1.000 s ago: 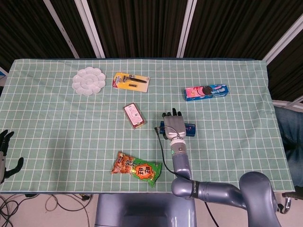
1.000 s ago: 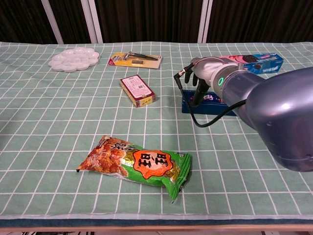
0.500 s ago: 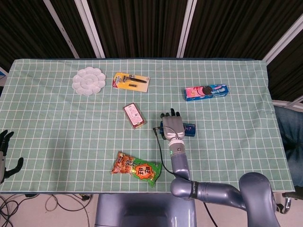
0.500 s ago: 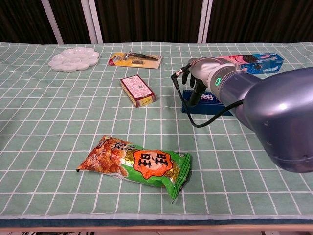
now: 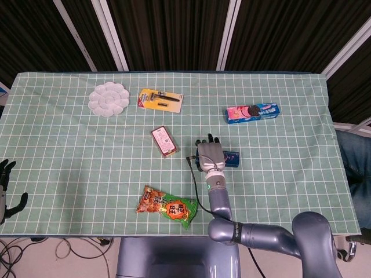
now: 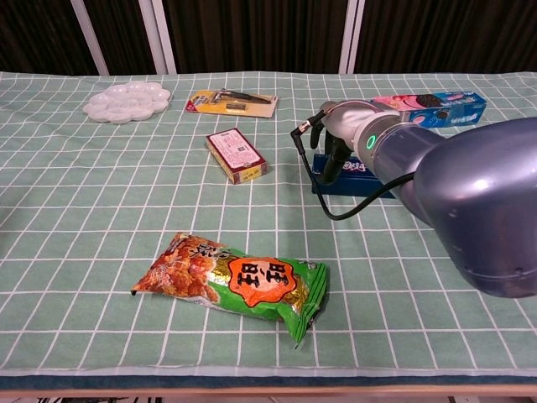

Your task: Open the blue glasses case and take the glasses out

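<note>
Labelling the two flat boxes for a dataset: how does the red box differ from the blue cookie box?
The red box is short, near the table's middle, lying on a diagonal. The blue cookie box is long and slim, farther back to the right, lying almost crosswise. Both lie flat, untouched by either robot hand.

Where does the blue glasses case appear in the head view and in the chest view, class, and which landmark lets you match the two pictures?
Head view: the blue glasses case lies just right of centre, mostly hidden under the right hand.
Chest view: the case sits right of centre, upper half, low behind the right arm.
Shared landmark: the red box, to the case's left in both views.
</note>
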`<state>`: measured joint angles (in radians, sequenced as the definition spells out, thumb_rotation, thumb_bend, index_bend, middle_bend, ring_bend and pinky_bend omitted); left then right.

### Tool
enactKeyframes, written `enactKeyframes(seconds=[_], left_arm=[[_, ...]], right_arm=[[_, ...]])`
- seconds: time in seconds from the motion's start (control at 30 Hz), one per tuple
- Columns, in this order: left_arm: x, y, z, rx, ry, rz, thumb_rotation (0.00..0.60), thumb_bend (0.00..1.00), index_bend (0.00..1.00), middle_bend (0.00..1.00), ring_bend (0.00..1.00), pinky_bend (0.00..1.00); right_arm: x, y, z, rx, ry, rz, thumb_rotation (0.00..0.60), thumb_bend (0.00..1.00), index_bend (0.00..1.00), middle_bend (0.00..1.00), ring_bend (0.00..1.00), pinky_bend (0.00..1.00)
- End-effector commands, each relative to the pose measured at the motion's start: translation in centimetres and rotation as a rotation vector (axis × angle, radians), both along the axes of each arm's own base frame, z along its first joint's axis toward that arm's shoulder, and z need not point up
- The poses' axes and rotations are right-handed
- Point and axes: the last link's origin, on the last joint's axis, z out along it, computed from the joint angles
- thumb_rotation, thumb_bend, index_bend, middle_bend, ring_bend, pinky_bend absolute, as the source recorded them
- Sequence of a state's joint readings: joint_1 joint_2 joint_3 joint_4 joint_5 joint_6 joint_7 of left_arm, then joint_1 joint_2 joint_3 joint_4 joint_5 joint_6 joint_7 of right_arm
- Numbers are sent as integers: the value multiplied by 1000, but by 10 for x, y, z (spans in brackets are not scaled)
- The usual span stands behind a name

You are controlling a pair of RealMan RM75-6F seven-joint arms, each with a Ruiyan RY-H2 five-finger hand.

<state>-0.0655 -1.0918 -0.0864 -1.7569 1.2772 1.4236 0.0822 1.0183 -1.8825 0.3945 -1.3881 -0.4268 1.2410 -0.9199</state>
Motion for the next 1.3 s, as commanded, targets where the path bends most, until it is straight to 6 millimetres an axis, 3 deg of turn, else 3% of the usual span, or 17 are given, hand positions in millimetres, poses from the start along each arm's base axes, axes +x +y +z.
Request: enactKeyframes(seconds=[0.03, 0.67, 1.3], left_arm=[[0, 0, 0, 0, 0, 0, 600, 382, 61, 0, 0, 0], [0, 0, 0, 0, 1, 3, 600, 383, 62, 0, 0, 0], [0, 0, 0, -4, 0, 4, 600, 383, 62, 0, 0, 0]], right_arm=[[-1, 0, 0, 0, 1, -2, 600, 396, 307, 365, 115, 170], [1, 1, 1, 12, -3, 1, 600, 410, 338, 402, 132, 170], [14, 0, 11, 84, 63, 21, 600, 451, 389, 435, 142, 170]])
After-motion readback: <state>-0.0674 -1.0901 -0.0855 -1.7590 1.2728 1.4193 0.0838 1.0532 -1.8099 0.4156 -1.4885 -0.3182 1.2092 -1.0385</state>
